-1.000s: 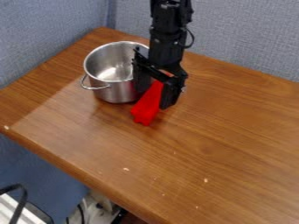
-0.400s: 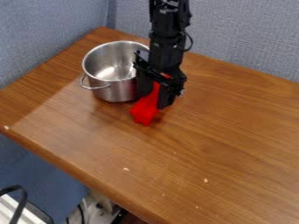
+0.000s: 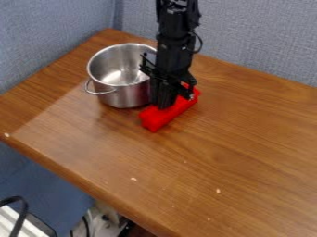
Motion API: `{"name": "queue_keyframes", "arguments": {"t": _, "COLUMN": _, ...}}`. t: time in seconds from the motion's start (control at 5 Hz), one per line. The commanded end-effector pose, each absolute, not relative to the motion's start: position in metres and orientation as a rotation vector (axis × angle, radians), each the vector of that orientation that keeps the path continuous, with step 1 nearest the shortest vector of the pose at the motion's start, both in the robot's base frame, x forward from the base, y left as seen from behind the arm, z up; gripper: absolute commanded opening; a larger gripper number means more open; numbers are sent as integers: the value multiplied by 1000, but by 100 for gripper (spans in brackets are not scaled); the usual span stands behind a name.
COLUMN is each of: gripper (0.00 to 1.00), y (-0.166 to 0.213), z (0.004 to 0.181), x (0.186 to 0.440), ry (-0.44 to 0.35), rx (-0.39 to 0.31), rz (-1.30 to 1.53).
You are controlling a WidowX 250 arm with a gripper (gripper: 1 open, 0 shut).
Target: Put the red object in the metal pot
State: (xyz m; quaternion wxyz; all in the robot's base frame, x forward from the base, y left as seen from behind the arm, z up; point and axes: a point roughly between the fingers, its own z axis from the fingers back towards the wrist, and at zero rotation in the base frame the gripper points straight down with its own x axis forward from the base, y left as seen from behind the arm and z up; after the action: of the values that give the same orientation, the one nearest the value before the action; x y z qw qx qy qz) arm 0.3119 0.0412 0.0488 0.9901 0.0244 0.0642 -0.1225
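Blue fabric walls back a wooden desk (image 3: 111, 157) where the steel pot (image 3: 119, 74) stands near the far corner, and just right of it the gripper (image 3: 170, 95) points straight down with its jaws closed on the red block (image 3: 164, 113) lying on the wood.

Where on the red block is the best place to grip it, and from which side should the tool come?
Grip the red block across its narrow width, near the middle, coming straight down from above. It lies flat on the table beside the pot, with both long sides free. The tool already stands there, shut on it.
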Motion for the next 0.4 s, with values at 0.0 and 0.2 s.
{"name": "queue_keyframes", "arguments": {"t": 0.0, "gripper": 0, "y": 49, "z": 90, "x": 322, "ry": -11, "rx": 86, "rz": -227}}
{"name": "queue_keyframes", "arguments": {"t": 0.2, "gripper": 0, "y": 58, "z": 115, "x": 328, "ry": -75, "rx": 106, "rz": -191}}
